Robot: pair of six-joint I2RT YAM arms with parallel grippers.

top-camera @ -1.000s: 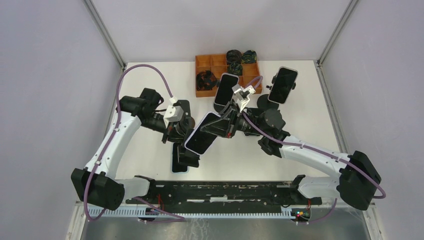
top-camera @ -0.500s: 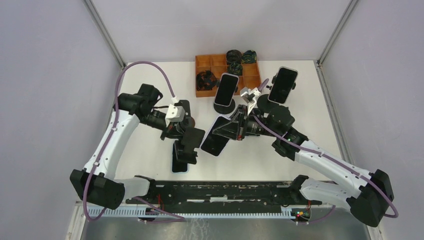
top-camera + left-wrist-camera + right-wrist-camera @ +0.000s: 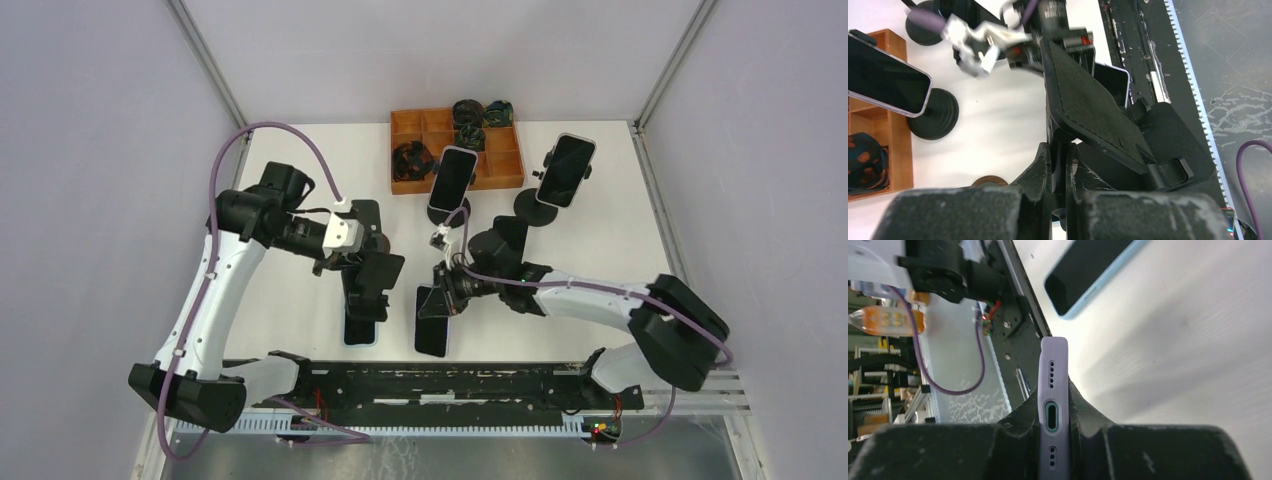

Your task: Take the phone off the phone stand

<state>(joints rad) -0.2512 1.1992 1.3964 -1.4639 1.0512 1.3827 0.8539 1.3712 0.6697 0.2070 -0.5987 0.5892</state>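
My left gripper (image 3: 360, 262) is shut on the post of a black phone stand (image 3: 381, 271) and holds it off the table. In the left wrist view the fingers (image 3: 1048, 165) clamp the post under the stand's empty tilted plate (image 3: 1093, 115). My right gripper (image 3: 452, 296) is shut on a lilac-cased phone (image 3: 432, 322), which is free of the stand and low over the table's near edge. In the right wrist view the phone's bottom edge (image 3: 1053, 412), with its port, sits between the fingers.
A light blue phone (image 3: 360, 326) lies flat on the table below the stand, and it also shows in the right wrist view (image 3: 1093, 275). Two more phones (image 3: 452, 178) (image 3: 566, 168) stand on round-based stands at the back. An orange tray (image 3: 505, 165) of parts sits at the far edge.
My right gripper pulled the lilac phone off the stand and carried it down toward the table's near edge. My left gripper, still holding the stand, shifted slightly left.
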